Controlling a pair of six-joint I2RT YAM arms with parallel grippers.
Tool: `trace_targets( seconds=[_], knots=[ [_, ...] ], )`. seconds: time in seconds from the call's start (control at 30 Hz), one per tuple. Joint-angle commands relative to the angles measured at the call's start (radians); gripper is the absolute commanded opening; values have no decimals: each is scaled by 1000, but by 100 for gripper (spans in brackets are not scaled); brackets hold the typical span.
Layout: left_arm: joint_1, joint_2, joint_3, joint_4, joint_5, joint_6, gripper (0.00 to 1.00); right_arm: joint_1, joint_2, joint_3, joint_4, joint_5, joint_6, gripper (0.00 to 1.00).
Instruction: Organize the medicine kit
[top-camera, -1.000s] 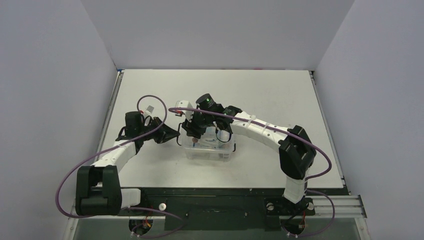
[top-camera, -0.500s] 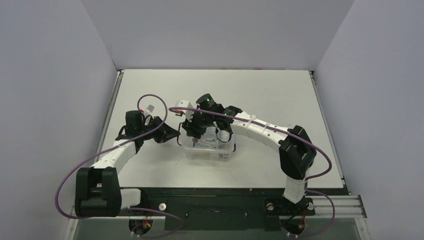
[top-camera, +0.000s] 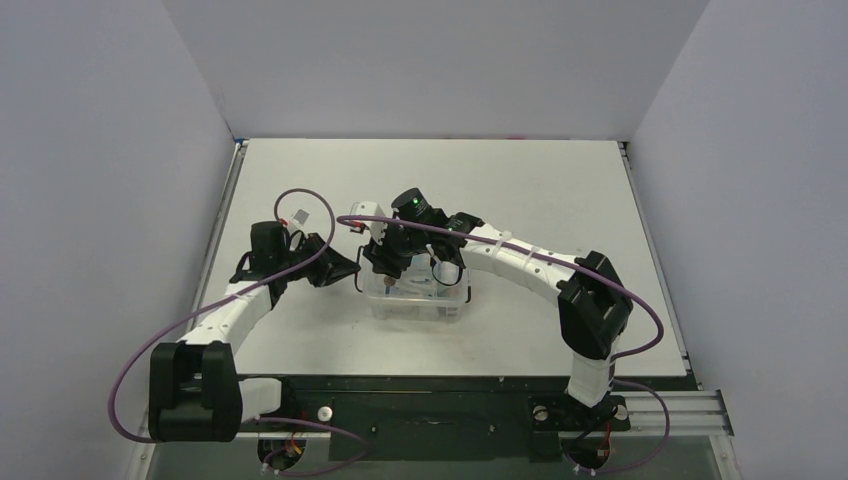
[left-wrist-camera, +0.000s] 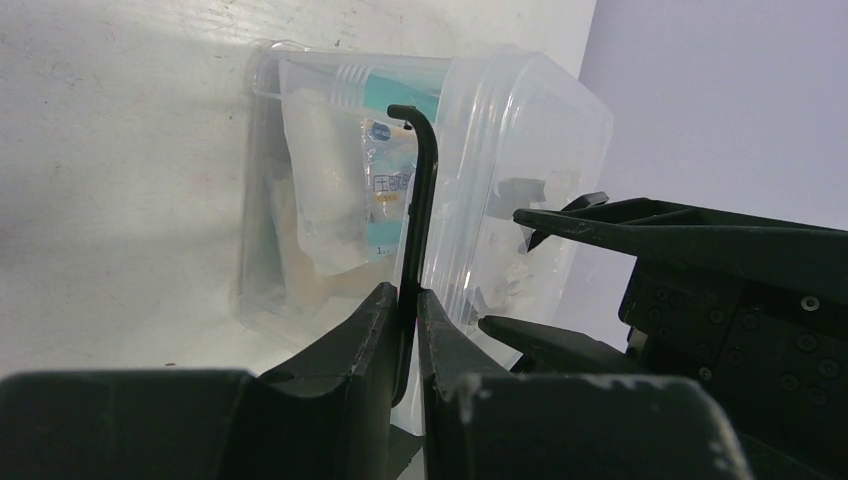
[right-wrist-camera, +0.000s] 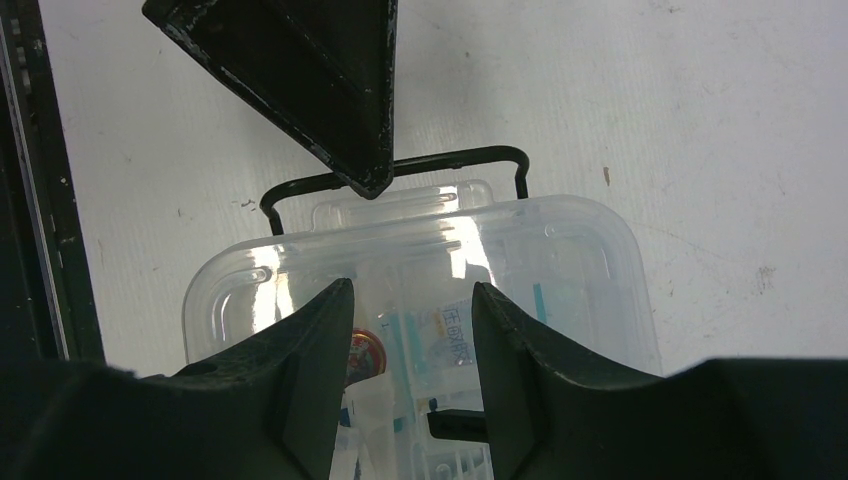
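**Near edge.** Black arm bases bolted side by side. Bare white table (top-camera: 560, 190) between them and the work.

**Mid-table, left of centre.** The medicine kit (top-camera: 418, 298), a clear plastic rectangular box with rounded corners, standing flat. Packed with pale sachets, a teal-printed packet and a small red-topped item.

**Left gripper (left-wrist-camera: 405, 300).** Low at the kit's left end. Jaws pinched tight on the thin black wire side clip (left-wrist-camera: 420, 200), which is swung outward, clear of the box wall.

**Right gripper (right-wrist-camera: 410, 300).** Poised directly over the kit. Jaws about halfway apart, nothing visibly clamped between the tips.

**Progress, as judged.**
- Filling apparently done, with the cover seemingly seated.
- Latching of the left clip in hand.
- State of the opposite clip not visible.

**Room.**
- Tight at the kit's left end, with the two grippers just beside each other.
- Modest strip of table toward the left rim.
- Broad open surface to the right and beyond, as far as the white back wall (top-camera: 430, 70).
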Motion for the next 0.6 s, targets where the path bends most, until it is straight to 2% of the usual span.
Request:
trace_targets(
  seconds=[0.0, 0.27, 0.57],
  knots=[
    [-1, -43, 67, 17, 36, -2, 10, -2, 11, -43, -94, 46, -11, 43],
    [-1, -48, 65, 14, 35, -1, 10, -2, 11, -45, -93, 47, -9, 43],
    [-1, -72, 88, -25, 30, 16, 17, -2, 12, -48, -93, 50, -8, 43]
  ],
)
